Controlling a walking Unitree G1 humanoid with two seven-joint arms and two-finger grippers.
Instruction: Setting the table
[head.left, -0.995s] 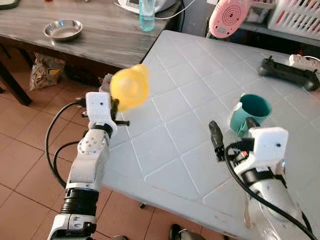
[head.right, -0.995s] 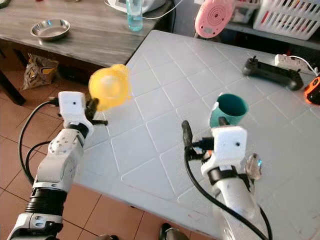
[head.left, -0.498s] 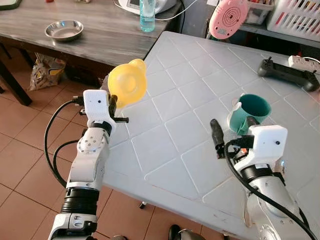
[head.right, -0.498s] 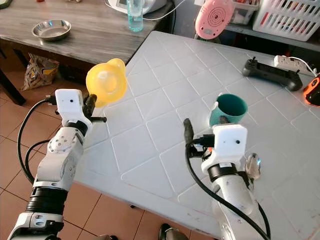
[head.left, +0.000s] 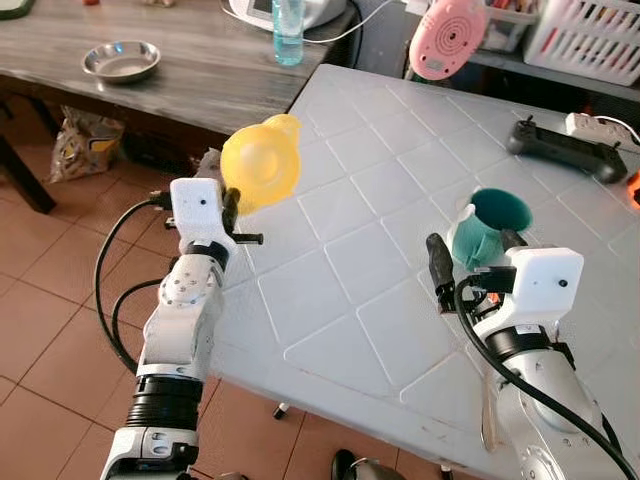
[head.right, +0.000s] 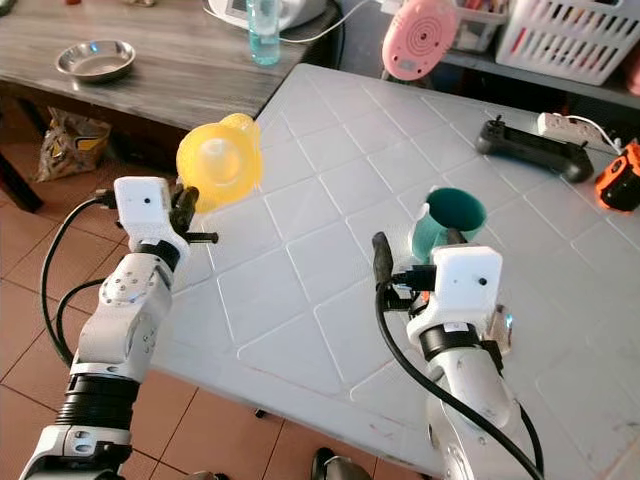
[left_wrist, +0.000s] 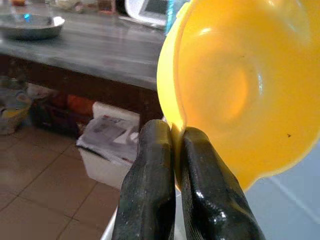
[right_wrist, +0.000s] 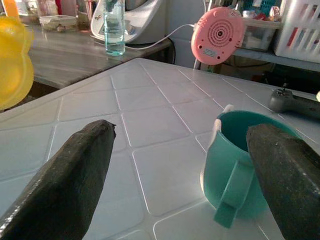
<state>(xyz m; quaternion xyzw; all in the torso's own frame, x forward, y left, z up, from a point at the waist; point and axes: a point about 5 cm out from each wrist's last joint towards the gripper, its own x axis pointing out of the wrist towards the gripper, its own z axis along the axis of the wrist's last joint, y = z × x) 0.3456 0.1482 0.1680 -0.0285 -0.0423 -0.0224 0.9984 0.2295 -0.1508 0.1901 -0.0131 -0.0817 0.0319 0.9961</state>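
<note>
A yellow plastic bowl (head.left: 261, 163) is held up on edge at the white table's left edge, its rim pinched in my left gripper (left_wrist: 172, 150), which is shut on it. The bowl (left_wrist: 240, 85) turns its hollow toward the left wrist camera. A teal mug (head.left: 488, 225) stands upright on the white table (head.left: 350, 240), its handle toward me. My right gripper (head.left: 470, 262) is open just in front of the mug (right_wrist: 240, 167), one finger (right_wrist: 70, 185) far out to the side, the other finger (right_wrist: 287, 170) beside the mug. A spoon (head.left: 489, 400) lies on the table under my right forearm.
A black game controller (head.left: 557, 150), a white power strip (head.left: 600, 125) and an orange object (head.right: 620, 180) lie at the table's far right. A pink round device (head.left: 445, 38) and white basket (head.left: 585, 35) stand behind. The grey side table (head.left: 200, 80) carries a steel bowl (head.left: 120, 60) and bottle (head.left: 288, 25).
The left gripper with the yellow bowl has shifted slightly, tilting the bowl a little. The camera has moved a bit; the right gripper stays open by the mug.
</note>
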